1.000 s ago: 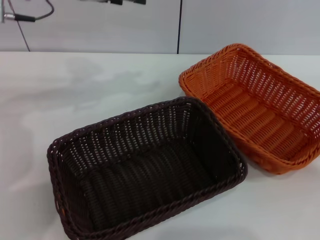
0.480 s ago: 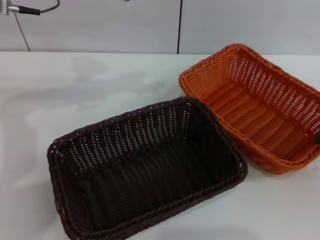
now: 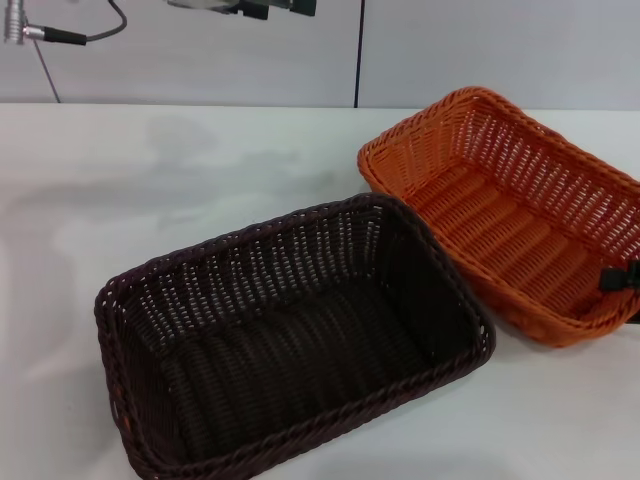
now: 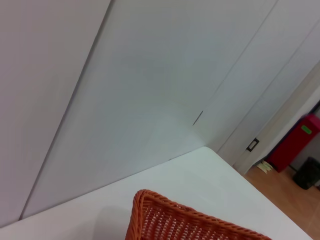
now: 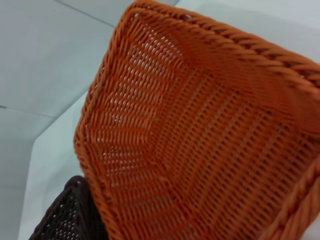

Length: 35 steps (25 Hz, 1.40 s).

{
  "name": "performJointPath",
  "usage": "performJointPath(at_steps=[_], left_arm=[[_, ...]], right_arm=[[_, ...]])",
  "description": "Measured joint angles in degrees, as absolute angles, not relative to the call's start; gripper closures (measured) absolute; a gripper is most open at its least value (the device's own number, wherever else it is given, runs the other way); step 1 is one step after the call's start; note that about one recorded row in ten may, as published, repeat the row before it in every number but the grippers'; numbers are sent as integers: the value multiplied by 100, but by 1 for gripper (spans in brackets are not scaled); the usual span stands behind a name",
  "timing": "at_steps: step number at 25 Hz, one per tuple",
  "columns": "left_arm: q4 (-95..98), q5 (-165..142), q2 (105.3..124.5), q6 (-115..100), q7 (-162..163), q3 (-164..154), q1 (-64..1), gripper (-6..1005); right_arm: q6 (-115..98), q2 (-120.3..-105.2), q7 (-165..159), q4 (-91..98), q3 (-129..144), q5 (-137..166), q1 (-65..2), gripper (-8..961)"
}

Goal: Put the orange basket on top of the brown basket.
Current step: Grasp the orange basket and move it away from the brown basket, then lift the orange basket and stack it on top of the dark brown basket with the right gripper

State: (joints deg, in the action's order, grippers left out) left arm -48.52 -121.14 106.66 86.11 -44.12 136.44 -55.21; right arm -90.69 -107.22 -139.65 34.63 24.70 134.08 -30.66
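Observation:
The orange basket [image 3: 510, 215] stands on the white table at the right, its long side touching the far right corner of the brown basket [image 3: 290, 340], which stands at the front centre. Both are empty. A black part of my right gripper [image 3: 620, 279] shows at the right edge, at the orange basket's near right rim. The right wrist view looks into the orange basket [image 5: 200, 135] from close by, with a corner of the brown basket [image 5: 60, 220] beside it. A dark part of my left arm [image 3: 245, 6] shows at the top edge, high and far back. The left wrist view shows one corner of the orange basket [image 4: 170, 220].
The white table [image 3: 150, 190] stretches bare to the left and behind the baskets. A grey wall with a dark vertical seam [image 3: 357, 50] stands behind the table. A cable with a silver plug [image 3: 40, 33] hangs at the top left.
A black part of my right gripper has come into view at the right edge by the orange basket's rim. The left arm part at the top edge has shifted. The baskets have not moved.

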Motion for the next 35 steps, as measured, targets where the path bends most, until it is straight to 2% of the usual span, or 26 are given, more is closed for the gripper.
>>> performJointPath(at_steps=[3, 9, 19, 31, 35], left_arm=[[-4851, -12105, 10668, 8613, -4406, 13664, -5476, 158], [-4844, -12100, 10678, 8619, -4367, 13656, -5457, 158], [-4839, -12106, 10679, 8577, -4351, 13649, -5483, 158], [-4804, -12103, 10688, 8473, -4342, 13649, -5494, 159], [-4752, -12101, 10702, 8454, -4341, 13653, -5500, 159]], right_arm=[[-8970, -10726, -13930, 3463, 2461, 13398, -3033, 210], [-8803, -10835, -13793, 3479, 2459, 13376, -3015, 211], [-8294, -10870, -13652, 3526, 2438, 13370, -2850, 213], [-7793, -10899, -13225, 3538, 2378, 13243, -2703, 449], [-7742, -10917, -13145, 3543, 2356, 13165, -2683, 483]])
